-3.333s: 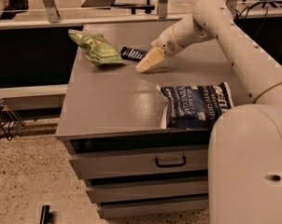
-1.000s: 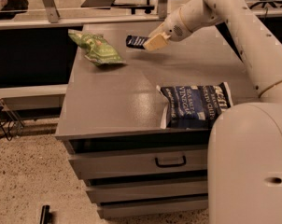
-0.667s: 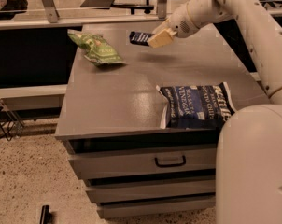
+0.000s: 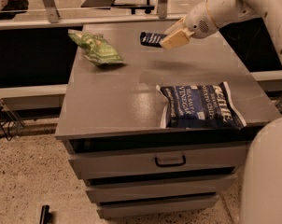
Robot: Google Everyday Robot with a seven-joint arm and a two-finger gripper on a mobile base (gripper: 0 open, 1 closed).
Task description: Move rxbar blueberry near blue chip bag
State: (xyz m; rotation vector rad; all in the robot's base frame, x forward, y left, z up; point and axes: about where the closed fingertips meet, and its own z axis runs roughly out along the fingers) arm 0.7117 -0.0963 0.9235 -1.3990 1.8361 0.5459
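The rxbar blueberry (image 4: 150, 38), a small dark navy bar with white lettering, is held in the air above the far middle of the grey cabinet top (image 4: 117, 97). My gripper (image 4: 171, 39) is shut on its right end, its tan fingers (image 4: 174, 37) clamped over the wrapper. The blue chip bag (image 4: 200, 105), large with white lettering, lies flat at the front right of the top, well in front of and below the bar.
A green chip bag (image 4: 96, 47) lies at the far left of the top. The cabinet has drawers (image 4: 169, 161) below the front edge. My white arm (image 4: 234, 8) reaches in from the upper right. Chair legs and a rail stand behind the cabinet.
The gripper has lifted the rxbar off the cabinet top and carried it up and a little to the right. Both chip bags have stayed where they were.
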